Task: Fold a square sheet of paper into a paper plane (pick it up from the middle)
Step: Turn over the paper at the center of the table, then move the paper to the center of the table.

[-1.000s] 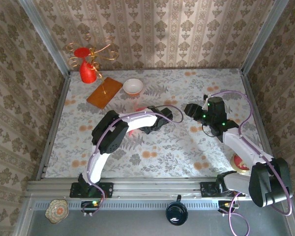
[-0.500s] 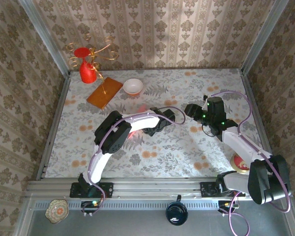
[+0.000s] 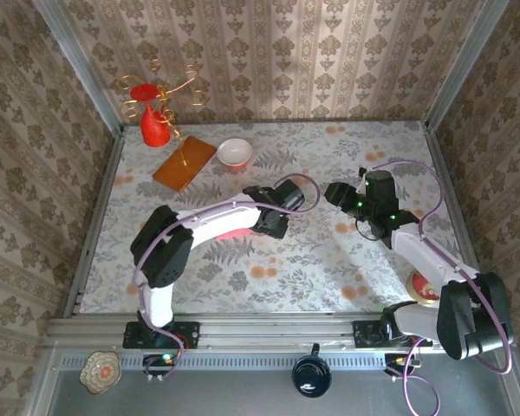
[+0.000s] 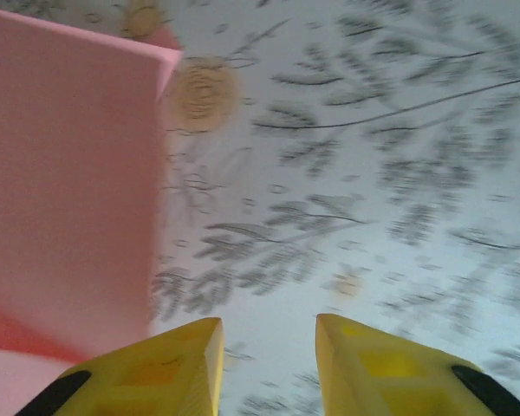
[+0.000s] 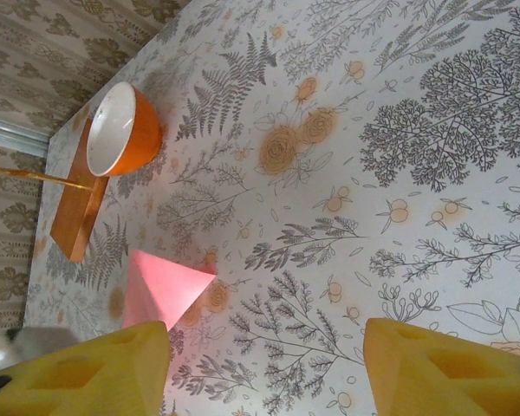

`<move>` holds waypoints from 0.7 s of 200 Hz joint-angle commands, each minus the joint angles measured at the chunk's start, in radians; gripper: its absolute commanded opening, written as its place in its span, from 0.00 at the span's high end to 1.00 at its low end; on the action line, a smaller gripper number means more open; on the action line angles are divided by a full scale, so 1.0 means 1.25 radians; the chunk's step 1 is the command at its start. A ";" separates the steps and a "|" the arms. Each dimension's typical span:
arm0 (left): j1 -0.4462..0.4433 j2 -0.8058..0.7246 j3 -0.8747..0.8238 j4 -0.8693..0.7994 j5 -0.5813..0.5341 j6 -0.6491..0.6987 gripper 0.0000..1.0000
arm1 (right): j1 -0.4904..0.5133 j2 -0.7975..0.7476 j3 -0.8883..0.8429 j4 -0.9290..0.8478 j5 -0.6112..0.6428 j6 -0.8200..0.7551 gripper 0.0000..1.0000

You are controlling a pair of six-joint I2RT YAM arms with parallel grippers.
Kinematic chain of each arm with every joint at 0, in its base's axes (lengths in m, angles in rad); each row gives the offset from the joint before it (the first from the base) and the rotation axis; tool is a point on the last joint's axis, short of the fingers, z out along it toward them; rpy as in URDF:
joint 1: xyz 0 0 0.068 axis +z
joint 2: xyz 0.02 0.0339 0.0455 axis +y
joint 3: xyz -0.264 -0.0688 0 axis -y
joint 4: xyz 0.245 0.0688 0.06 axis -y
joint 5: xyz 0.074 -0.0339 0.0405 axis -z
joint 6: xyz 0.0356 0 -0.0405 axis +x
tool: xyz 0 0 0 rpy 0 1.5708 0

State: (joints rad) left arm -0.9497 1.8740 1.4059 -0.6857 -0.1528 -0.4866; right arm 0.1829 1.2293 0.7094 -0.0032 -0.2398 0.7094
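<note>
Pink paper (image 5: 160,290): folded, pointed corner, on floral counter (image 5: 433,173) with a flap standing up, left of centre, partly beneath left arm. Left pincer (image 4: 269,334) just beside paper's edge, released, nothing between jaws. Right pincer (image 5: 269,347) well apart from paper, released, empty. Bowl (image 5: 121,130) and wooden board (image 5: 76,221) beyond paper.

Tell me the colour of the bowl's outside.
Orange; the bowl shows best in the right wrist view.

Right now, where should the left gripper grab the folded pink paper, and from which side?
Probably the long straight edge of the folded pink paper, approached low from the tablecloth side, where the left gripper sits open beside it. The paper looks thin but not flat, so an edge or the raised flap offers purchase.
</note>
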 commanded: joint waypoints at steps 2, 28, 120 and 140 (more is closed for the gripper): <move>0.012 -0.068 -0.051 0.078 0.126 -0.056 0.64 | -0.004 0.012 -0.014 0.017 -0.010 0.008 0.36; 0.081 -0.158 -0.160 0.168 0.184 -0.081 0.61 | -0.004 0.016 -0.017 0.026 -0.016 0.011 0.35; 0.290 -0.269 -0.401 0.335 0.305 -0.129 0.55 | 0.001 0.049 -0.023 0.072 -0.060 0.053 0.36; 0.308 -0.246 -0.388 0.342 0.298 -0.111 0.56 | 0.007 0.060 -0.020 0.077 -0.067 0.059 0.36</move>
State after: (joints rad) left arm -0.5858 1.5414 0.9100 -0.3119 0.1925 -0.6292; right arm 0.1837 1.2854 0.6796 0.0658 -0.2955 0.7609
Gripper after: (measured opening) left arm 0.445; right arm 0.644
